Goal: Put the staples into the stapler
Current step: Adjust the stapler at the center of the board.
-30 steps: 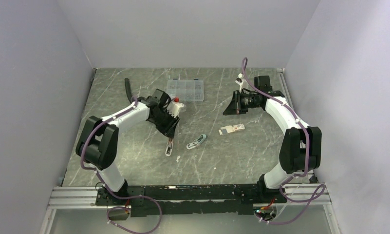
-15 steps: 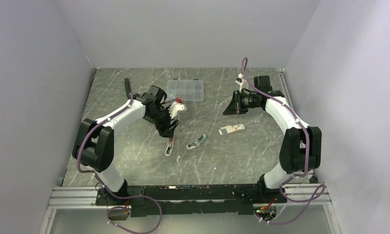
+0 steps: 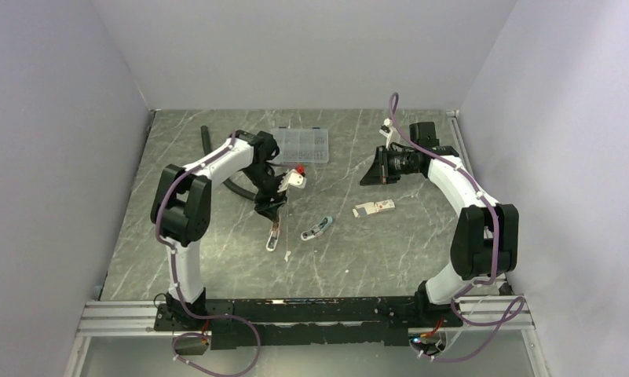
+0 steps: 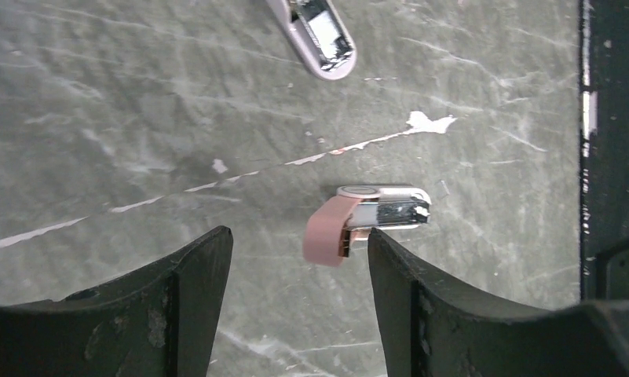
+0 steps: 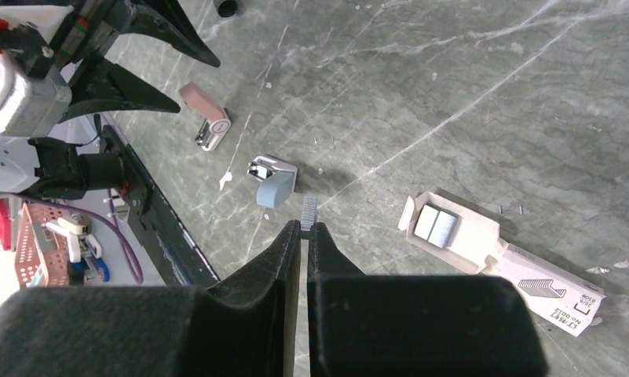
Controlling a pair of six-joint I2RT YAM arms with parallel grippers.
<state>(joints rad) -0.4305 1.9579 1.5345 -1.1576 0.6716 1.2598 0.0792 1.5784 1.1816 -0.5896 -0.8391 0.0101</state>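
- Left gripper has let go and risen off the pink stapler; its fingers now stand wide apart just above it.
- Right gripper, well off to that stapler's right, pinches the staples, a short grey strip, at its fingertips.
- Blue stapler lies near the pink one.

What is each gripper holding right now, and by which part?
The right gripper pinches a short strip of staples by one end, and the rest pokes out in front. The left gripper is open and holds nothing.
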